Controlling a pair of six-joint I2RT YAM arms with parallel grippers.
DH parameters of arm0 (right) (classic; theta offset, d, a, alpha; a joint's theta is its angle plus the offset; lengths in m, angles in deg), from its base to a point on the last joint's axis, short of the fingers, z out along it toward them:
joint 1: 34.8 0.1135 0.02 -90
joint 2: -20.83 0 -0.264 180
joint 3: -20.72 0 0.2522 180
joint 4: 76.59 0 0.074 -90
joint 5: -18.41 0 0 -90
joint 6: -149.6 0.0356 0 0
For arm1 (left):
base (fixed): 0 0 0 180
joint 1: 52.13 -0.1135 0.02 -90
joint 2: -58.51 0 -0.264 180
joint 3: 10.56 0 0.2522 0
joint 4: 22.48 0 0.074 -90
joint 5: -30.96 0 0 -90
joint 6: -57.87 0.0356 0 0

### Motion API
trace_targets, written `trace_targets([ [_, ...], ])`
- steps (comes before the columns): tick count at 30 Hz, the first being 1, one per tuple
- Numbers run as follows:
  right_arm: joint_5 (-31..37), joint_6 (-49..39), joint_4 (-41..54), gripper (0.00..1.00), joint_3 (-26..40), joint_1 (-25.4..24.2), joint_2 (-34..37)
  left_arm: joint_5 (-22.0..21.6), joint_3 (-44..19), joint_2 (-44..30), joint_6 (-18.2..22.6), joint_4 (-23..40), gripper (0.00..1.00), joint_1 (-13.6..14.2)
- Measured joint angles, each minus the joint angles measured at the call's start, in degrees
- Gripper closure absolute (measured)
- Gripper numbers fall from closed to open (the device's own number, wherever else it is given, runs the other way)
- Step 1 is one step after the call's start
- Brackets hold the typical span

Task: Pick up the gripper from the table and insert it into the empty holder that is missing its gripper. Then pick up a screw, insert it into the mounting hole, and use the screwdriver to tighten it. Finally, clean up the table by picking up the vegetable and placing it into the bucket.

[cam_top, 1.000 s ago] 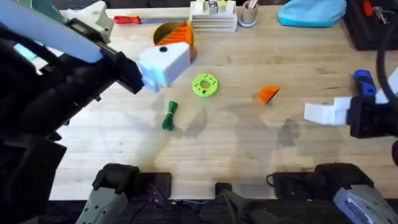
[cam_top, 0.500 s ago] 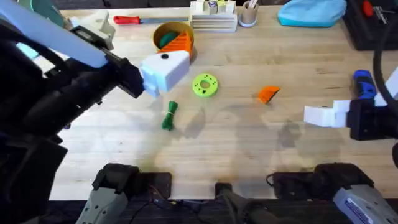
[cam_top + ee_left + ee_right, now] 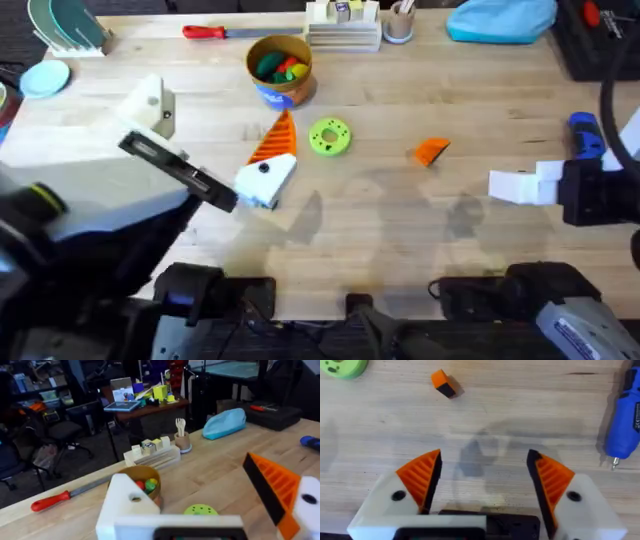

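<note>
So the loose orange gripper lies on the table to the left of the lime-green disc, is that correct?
No, one detail is wrong: the overhead view shows the loose orange gripper lying on the table to the right of the lime-green disc, not to the left.

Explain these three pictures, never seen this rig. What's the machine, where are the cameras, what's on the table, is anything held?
Two robot arms work at a wooden table. One camera looks down from above; one rides on each wrist. The left gripper is open and has only one orange finger; its other side is a bare white holder. The right gripper is open with both fingers. Neither holds anything. On the table lie a loose orange gripper, a green disc, a bucket of toy food, a blue screwdriver and a red-handled file.
</note>
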Motion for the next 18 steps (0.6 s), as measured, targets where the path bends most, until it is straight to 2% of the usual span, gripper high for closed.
trace_targets([
  [8, 0.0, 0.0, 0.0, 0.01, 0.0, 0.0, 0.0, -1.2, 15.0, 5.3, -5.1, -16.9, 0.008, 0.0],
  [12, 0.0, 0.0, 0.0, 0.01, 0.0, 0.0, 0.0, -1.2, 19.9, 5.3, -8.2, -22.2, 0.009, 0.0],
  [14, 0.0, 0.0, 0.0, 0.01, 0.0, 0.0, 0.0, -1.2, 21.3, 5.3, -9.1, -21.8, 0.008, 0.0],
  [18, 0.0, 0.0, 0.0, 0.01, 0.0, 0.0, 0.0, -0.4, 21.4, 5.3, -10.0, -15.1, 0.009, 0.0],
])
